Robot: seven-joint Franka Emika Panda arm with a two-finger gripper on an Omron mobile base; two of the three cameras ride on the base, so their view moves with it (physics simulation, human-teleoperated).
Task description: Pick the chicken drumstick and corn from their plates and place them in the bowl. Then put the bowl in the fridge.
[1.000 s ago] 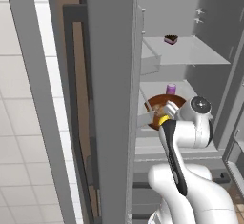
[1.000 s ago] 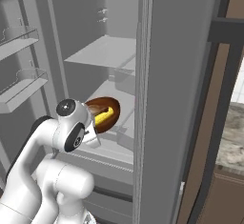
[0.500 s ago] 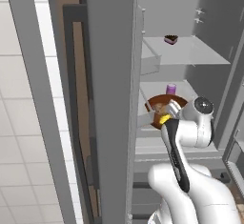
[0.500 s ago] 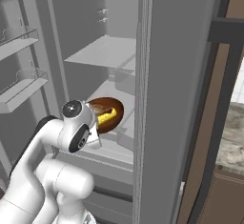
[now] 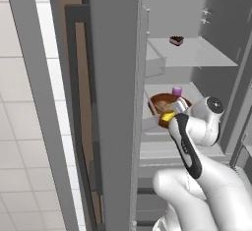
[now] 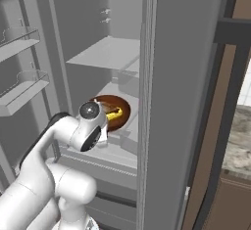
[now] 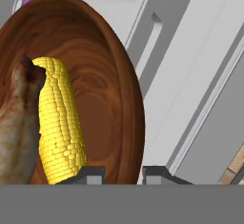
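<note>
We saw the gripper (image 7: 123,171) pinching the bowl (image 7: 112,99) rim inside the fridge (image 6: 181,77); corn (image 7: 59,127) and chicken drumstick (image 7: 16,132) lay within.

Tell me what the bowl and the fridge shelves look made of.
The bowl: likely wood, glossy reddish-brown, with swirling grain rings inside. The fridge shelves: matte pale grey, flat and featureless, probably plastic or painted metal; the render leaves it open.

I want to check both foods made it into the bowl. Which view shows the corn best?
The hand view: the corn lies large and unobstructed inside the bowl, beside the chicken drumstick. The right base view shows a yellow sliver behind the wrist; the left base view shows a yellow patch beside the gripper.
</note>
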